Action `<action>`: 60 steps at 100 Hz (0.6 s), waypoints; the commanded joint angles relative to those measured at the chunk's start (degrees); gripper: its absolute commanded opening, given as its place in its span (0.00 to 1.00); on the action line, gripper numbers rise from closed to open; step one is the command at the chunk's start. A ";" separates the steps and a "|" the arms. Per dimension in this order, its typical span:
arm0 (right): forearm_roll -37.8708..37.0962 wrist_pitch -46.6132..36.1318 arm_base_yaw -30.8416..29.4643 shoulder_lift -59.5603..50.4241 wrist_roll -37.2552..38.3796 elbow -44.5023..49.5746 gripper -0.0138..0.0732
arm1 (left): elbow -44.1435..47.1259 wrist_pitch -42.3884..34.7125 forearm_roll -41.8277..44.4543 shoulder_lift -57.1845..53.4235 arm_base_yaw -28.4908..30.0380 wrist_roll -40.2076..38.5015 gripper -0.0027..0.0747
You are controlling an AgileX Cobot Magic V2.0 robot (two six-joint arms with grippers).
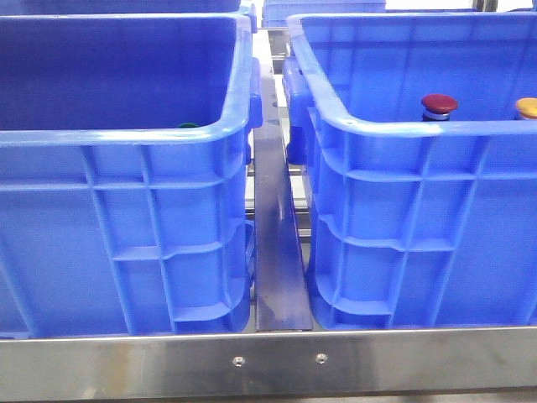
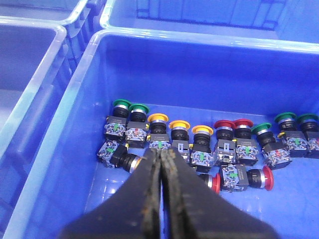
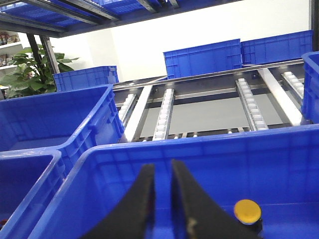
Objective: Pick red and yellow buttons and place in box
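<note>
Crates first: two big bright blue plastic crates with ribbed walls sit side by side on a steel roller rack, with a steel divider rail [image 1: 281, 252] running between them. In the front view, the right-hand blue crate [image 1: 403, 243] already has a dark red domed push button [image 1: 439, 105] and a yellow-orange domed push button [image 1: 527, 107] standing upright inside, caps poking up just over the near rim, well apart from each other. The left-hand blue crate [image 1: 126, 243] only shows a sliver of green cap [image 1: 186, 126] above its rim from that angle.

The left wrist camera looks down into a blue crate [image 2: 65, 164] holding a whole row of buttons on its floor: green caps [image 2: 121, 104] at both ends, three yellow-capped buttons [image 2: 158, 118] in a line, red-capped buttons [image 2: 224, 125] next to them, plus a couple lying on their sides, one with a red cap [image 2: 268, 178]. The left gripper [image 2: 162, 159] hangs above the yellow ones with its black fingers [image 2: 149, 199] pressed together, nothing between them.

The right gripper [image 3: 160, 172] sits over the inside of a blue crate [image 3: 199, 144]; its fingers [image 3: 142, 199] are nearly together with a thin gap, holding nothing. A yellow cap [image 3: 247, 211] shows just beside them. Behind are roller tracks [image 3: 164, 114], more blue crates [image 3: 202, 57] and a leafy green plant [image 3: 25, 74].
</note>
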 commanded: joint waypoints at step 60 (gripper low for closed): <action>0.24 4.62 -0.19 -0.03 -0.59 -1.40 0.08 | -1.50 -4.62 0.38 0.27 0.22 -0.25 0.01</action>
